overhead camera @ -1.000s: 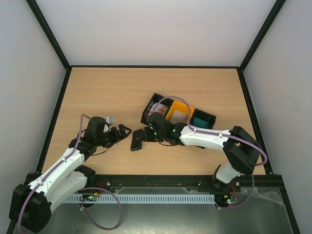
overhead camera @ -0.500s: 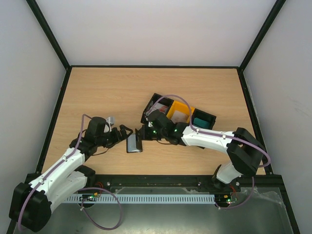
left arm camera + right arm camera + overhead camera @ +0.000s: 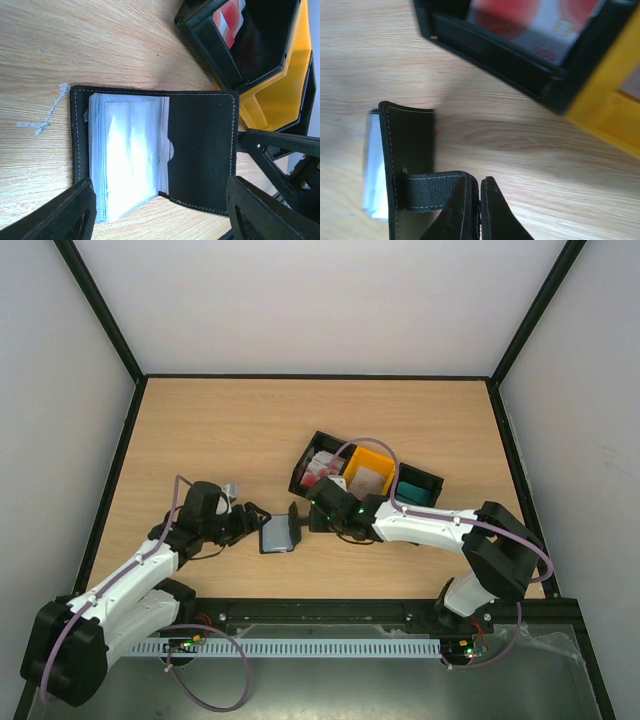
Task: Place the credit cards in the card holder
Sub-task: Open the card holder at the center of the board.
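Note:
The card holder (image 3: 278,536) lies open on the table, its pale clear card slots (image 3: 127,155) facing up beside its black cover (image 3: 200,150). My right gripper (image 3: 303,518) is shut on the holder's snap tab (image 3: 432,190) and holds that flap (image 3: 407,150) up; the fingers (image 3: 492,210) meet on the tab's end. My left gripper (image 3: 256,522) is open, just left of the holder, its fingers (image 3: 55,215) either side of the holder's near edge, not touching it. Red-and-white credit cards (image 3: 322,468) stand in the left black bin, also in the right wrist view (image 3: 530,20). A beige card (image 3: 368,480) and a teal card (image 3: 410,490) sit in the other bins.
Three joined bins stand right behind the holder: black (image 3: 300,472), yellow (image 3: 375,452), black (image 3: 435,480). The yellow bin (image 3: 280,95) is close to the holder's right side. A frayed thread (image 3: 47,115) lies left of the holder.
The closed black holder has been opened: my right gripper pulled its tab and flap up and the pale slots now show. My left gripper stayed beside the holder.

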You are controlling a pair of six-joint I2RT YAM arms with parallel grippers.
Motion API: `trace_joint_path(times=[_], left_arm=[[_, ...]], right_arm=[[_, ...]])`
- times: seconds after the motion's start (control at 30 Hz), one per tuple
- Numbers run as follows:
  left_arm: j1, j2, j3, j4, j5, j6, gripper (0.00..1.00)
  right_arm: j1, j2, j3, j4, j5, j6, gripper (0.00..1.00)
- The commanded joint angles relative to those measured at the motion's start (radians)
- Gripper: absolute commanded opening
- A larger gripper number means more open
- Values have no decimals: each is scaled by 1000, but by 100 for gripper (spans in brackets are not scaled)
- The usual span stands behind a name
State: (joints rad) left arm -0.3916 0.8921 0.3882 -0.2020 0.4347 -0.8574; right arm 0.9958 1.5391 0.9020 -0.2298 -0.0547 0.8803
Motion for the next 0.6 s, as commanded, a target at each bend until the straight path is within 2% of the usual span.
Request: trace_joint_path(times=[0.0, 0.17, 0.33, 0.43, 0.5, 0.57], left_arm=[[3, 21, -29, 62, 58, -16, 72], [-1, 60, -32, 89, 97, -9, 71], [-16, 94, -28, 107, 97, -9, 66], [-41, 132, -16, 109, 82, -4, 64], [-72, 166, 3, 91, 59, 6, 63], [-101, 190, 18, 88, 42, 11, 61]], right_arm=[[-2, -11, -33, -115, 143, -15, 2], [21, -19, -109, -89, 117, 35, 2], [49, -28, -161, -57, 91, 69, 2], [69, -13, -156, -84, 122, 78, 2], [88, 2, -139, -138, 197, 89, 2], [106, 13, -116, -180, 252, 96, 11]])
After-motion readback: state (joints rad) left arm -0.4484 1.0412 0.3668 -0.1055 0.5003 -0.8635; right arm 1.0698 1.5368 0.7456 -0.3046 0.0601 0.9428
